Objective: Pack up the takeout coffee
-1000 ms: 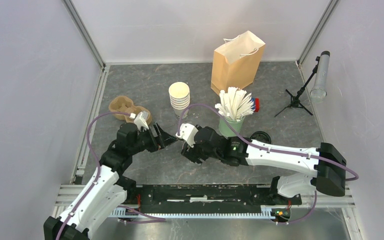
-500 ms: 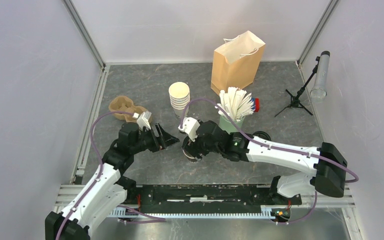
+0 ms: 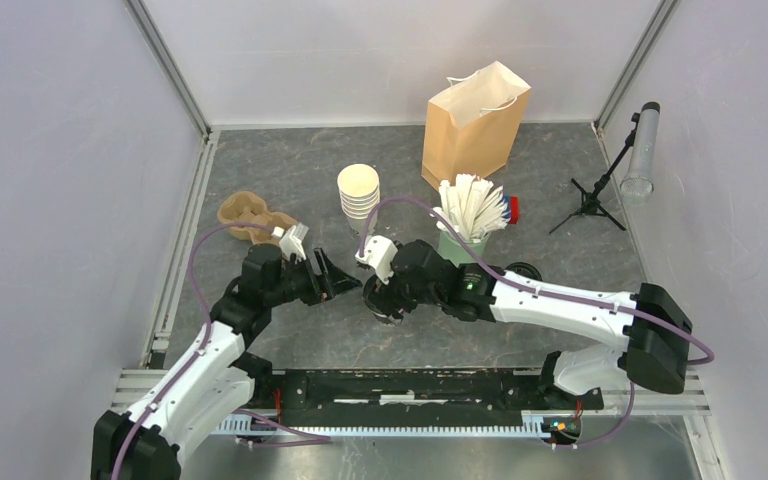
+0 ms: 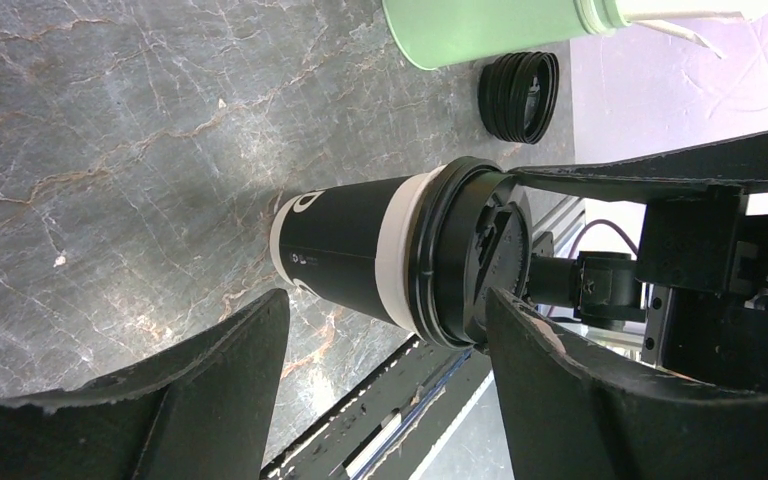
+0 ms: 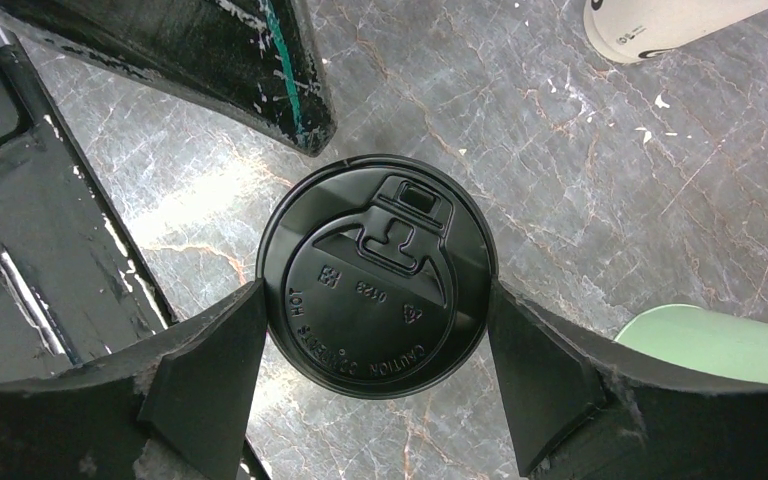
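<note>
One takeout coffee cup (image 4: 360, 255) stands on the table, with a dark body, a cream band at the top and a black lid (image 5: 375, 275). My right gripper (image 5: 375, 290) is above it, a finger against each side of the lid rim. In the top view my right gripper (image 3: 382, 297) covers the cup. My left gripper (image 3: 338, 277) is open just left of the cup. In the left wrist view my left gripper (image 4: 385, 300) has its fingers apart, with the cup beyond the tips. No second lidded cup is in view. The brown paper bag (image 3: 475, 125) stands upright at the back.
A stack of lidless cream cups (image 3: 358, 190) and a green cup of white sticks (image 3: 465, 235) stand just behind the grippers. A stack of black lids (image 3: 523, 272) lies to the right. A brown cardboard carrier (image 3: 250, 212) lies at the left, a small tripod (image 3: 600, 190) at the right.
My right gripper has shifted slightly back and now sits over the lidded cup. My left gripper has barely moved, still just left of the cup. Little changed in the last half second.
</note>
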You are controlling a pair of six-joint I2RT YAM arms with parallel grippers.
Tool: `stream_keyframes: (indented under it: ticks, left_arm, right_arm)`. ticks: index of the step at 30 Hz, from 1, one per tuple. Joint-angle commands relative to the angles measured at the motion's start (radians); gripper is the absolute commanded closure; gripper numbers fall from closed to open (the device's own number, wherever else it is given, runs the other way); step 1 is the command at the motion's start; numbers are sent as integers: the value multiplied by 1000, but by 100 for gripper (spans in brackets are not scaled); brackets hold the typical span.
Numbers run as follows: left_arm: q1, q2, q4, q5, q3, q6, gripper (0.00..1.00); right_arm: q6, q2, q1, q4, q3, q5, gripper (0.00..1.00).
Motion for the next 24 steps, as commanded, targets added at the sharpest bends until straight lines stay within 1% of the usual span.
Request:
stream_keyframes:
  ticks: [1, 6, 16, 20, 24]
  left_arm:
    - [4, 8, 59, 28, -6, -39, 22]
    - [5, 18, 68, 33, -8, -39, 23]
    - [4, 22, 84, 44, -18, -50, 25]
    - [4, 30, 93, 48, -18, -56, 26]
    - [4, 43, 111, 60, -20, -64, 30]
  right_arm:
    - [10, 13, -4, 0, 8, -6, 18]
    - [6, 33, -4, -21, 20, 1, 17]
    - [11, 45, -5, -12, 7, 1, 16]
    - [15, 30, -4, -11, 13, 5, 12]
    - [18, 14, -3, -14, 24, 15, 7]
